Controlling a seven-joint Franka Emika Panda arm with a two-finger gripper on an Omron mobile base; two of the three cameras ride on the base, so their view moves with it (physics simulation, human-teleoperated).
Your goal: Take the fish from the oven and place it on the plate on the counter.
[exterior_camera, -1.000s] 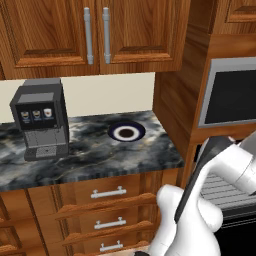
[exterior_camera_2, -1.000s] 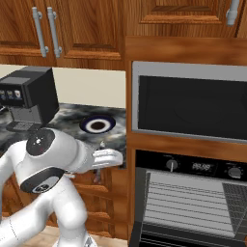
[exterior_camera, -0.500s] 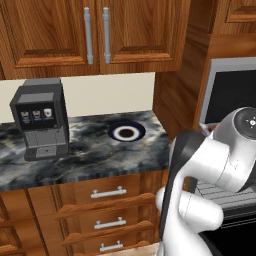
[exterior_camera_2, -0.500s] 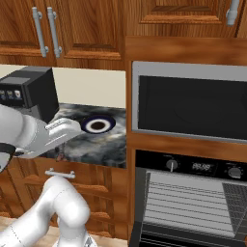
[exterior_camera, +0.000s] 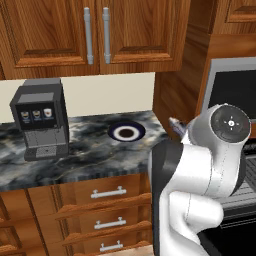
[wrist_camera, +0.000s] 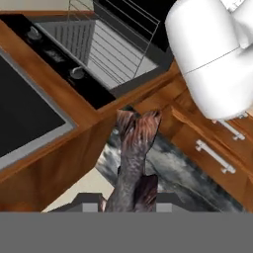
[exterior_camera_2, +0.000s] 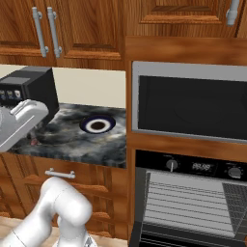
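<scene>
In the hand view my gripper (wrist_camera: 129,202) is shut on the fish (wrist_camera: 132,165), a mottled grey-brown body whose forked tail points away from the hand. It hangs above the veined marble counter (wrist_camera: 173,175), near the counter's end by the oven (wrist_camera: 106,52). The oven stands open with grey wire racks and a dark control strip. The blue-rimmed plate (exterior_camera: 126,132) lies on the counter (exterior_camera: 85,155), left of my arm; it also shows as the plate (exterior_camera_2: 98,125) on the counter's right half. A small grey tip of the fish (exterior_camera: 175,124) pokes out behind my elbow.
A black coffee machine (exterior_camera: 40,117) stands on the counter's left. A silver-framed dark-glass appliance (exterior_camera_2: 190,103) sits above the oven (exterior_camera_2: 193,202). Wooden drawers (exterior_camera: 107,192) with bar handles run below the counter, and wall cabinets (exterior_camera: 95,32) hang above it. My white arm (exterior_camera: 200,175) blocks the oven side.
My arm has swung up and leftwards from the oven towards the counter, carrying the fish. The elbow now stands higher in the left base view. The plate has not moved.
</scene>
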